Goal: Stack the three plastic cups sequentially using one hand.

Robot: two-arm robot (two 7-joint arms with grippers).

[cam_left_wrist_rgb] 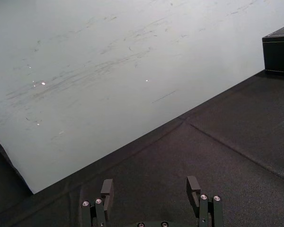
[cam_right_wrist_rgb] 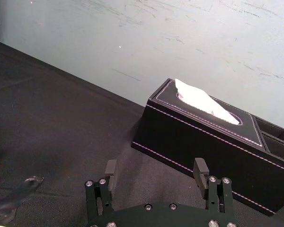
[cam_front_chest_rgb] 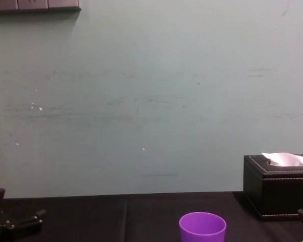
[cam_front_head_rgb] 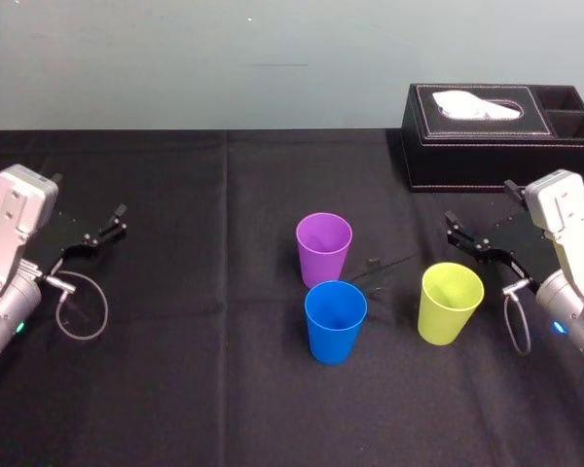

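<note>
Head view, start state as I read it. Three cups stand upright, mouths up, on the black worktop. None is nested in another, so stacking is not yet begun.

Right pincer: low over the worktop, fingers apart, holding nothing; the right wrist view confirms the gap. Yellow-green cup is the nearest to it, just beside the fingertips and slightly nearer the robot. Purple cup stands farther out past those fingertips, toward the left pincer. Blue cup is close against the purple one on the robot's side; whether they touch, I cannot tell. Tissue box lies beyond the right pincer toward the wall, near it but apart.

Left pincer: fingers apart, empty, well apart from all the cups, with bare cloth ahead of it. It looks parked.

Judgement: the task calls for one hand, and the right is the better placed. Mouths-up suits nesting, since a cup gripped by its wall can be lowered straight into the next. The cups are smooth and tapered, so they are likely to slip or tip if pinched badly. The tight spacing of purple and blue leaves little room for a finger between them.
</note>
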